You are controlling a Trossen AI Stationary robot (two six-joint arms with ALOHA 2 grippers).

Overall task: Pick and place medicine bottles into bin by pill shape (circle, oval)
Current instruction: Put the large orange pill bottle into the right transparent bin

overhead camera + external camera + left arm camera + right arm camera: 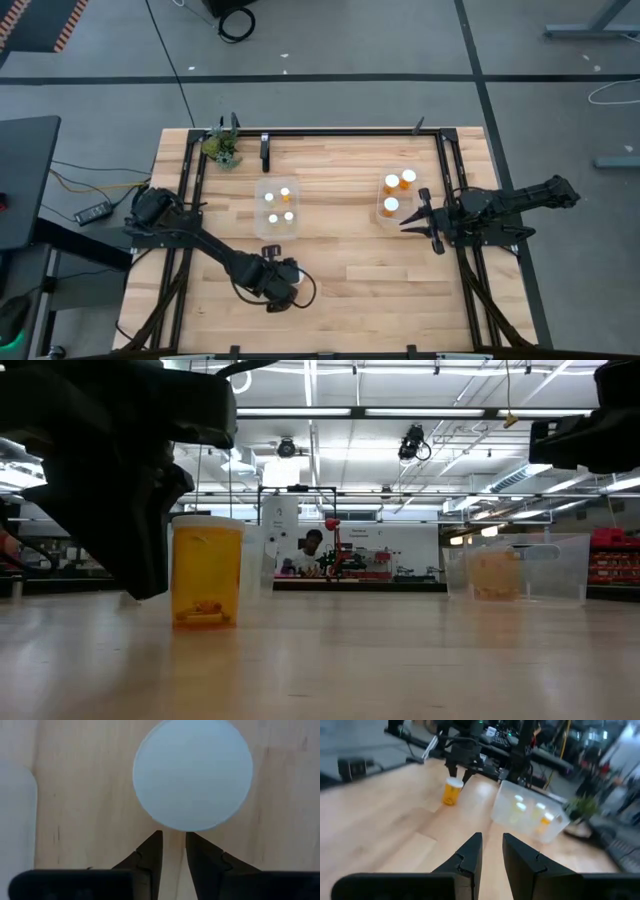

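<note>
One amber bottle (207,570) with a white cap (192,775) stands upright on its base on the wooden table, near the front middle (272,250). My left gripper (174,834) points down just beside it, fingers nearly together and clear of the cap. It also shows in the right wrist view (461,770), over the bottle (452,791). My right gripper (492,836) waits with its fingers slightly apart at the right (408,222), beside the right tub. Several bottles stand in the left clear tub (278,207), three amber ones in the right clear tub (395,195).
A small green plant (222,148) stands at the table's far left corner. A dark frame (350,132) runs along the far edge and down both sides. Bare wood lies between the two tubs and along the front edge. A person (312,550) shows far behind the table.
</note>
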